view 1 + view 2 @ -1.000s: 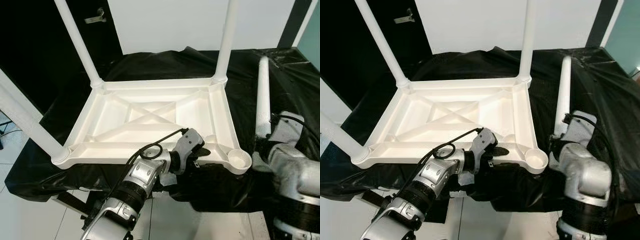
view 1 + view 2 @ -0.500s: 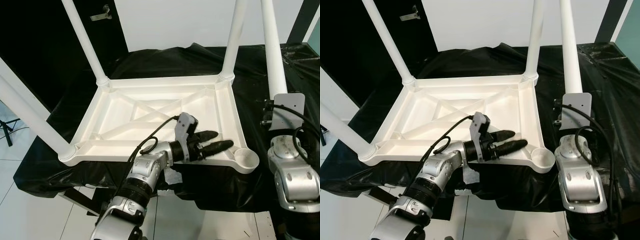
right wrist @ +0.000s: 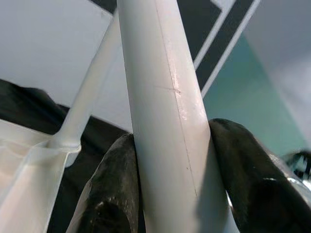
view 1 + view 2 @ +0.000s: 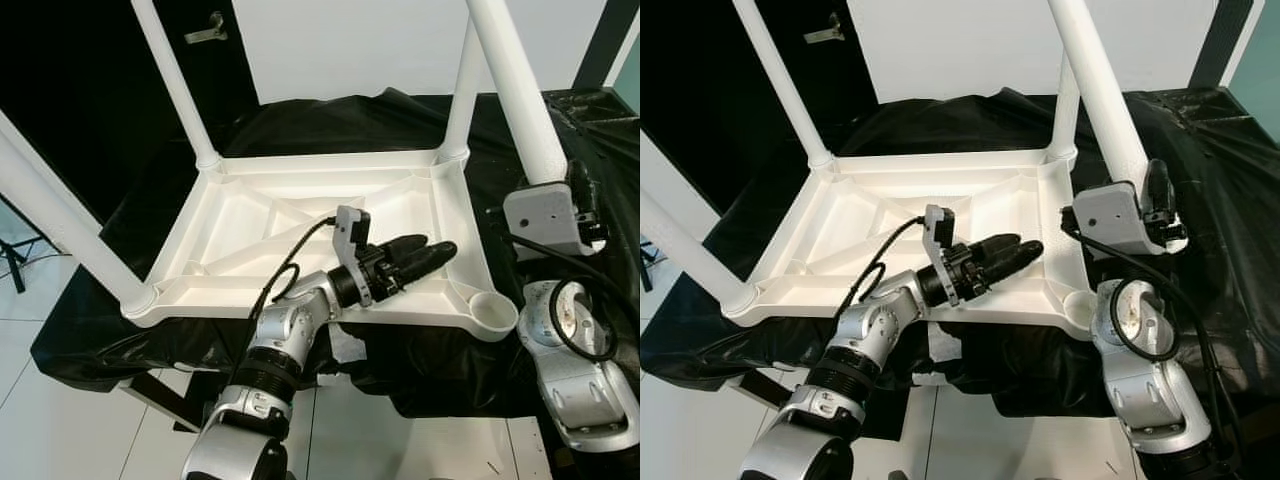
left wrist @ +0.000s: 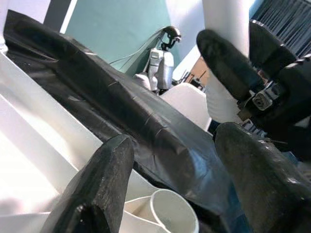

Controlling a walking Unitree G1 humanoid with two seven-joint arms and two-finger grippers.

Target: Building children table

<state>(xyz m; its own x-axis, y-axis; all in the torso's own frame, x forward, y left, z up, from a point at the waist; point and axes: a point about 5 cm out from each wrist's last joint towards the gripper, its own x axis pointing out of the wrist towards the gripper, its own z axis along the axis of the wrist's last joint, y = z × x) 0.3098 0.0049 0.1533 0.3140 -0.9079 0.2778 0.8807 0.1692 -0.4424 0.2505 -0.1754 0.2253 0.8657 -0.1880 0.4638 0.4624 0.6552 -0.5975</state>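
Note:
The white children's table (image 4: 250, 215) lies upside down on black cloth. Three white legs stand in its corner sockets: far left (image 4: 175, 85), far right (image 4: 458, 100) and near left (image 4: 60, 225). The near right socket (image 4: 487, 312) is an empty cup. My right gripper (image 4: 1145, 190) is shut on the fourth leg (image 4: 515, 90), holding it tilted above the table's right edge; its fingers (image 3: 112, 184) clamp the tube (image 3: 165, 121). My left gripper (image 4: 435, 246) hovers open over the underside near the right front rim, pointing toward the empty socket (image 5: 172, 213).
Black cloth (image 4: 330, 120) covers the work surface and hangs over its front edge. White tiled floor (image 4: 60, 420) lies in front. A dark door (image 4: 90, 90) stands at the back left. A scrap of white paper (image 4: 345, 345) hangs below the table's front rim.
My right arm lifted the loose leg from the cloth to a raised, tilted hold over the right edge. My left gripper rose from over the front rim to above the underside.

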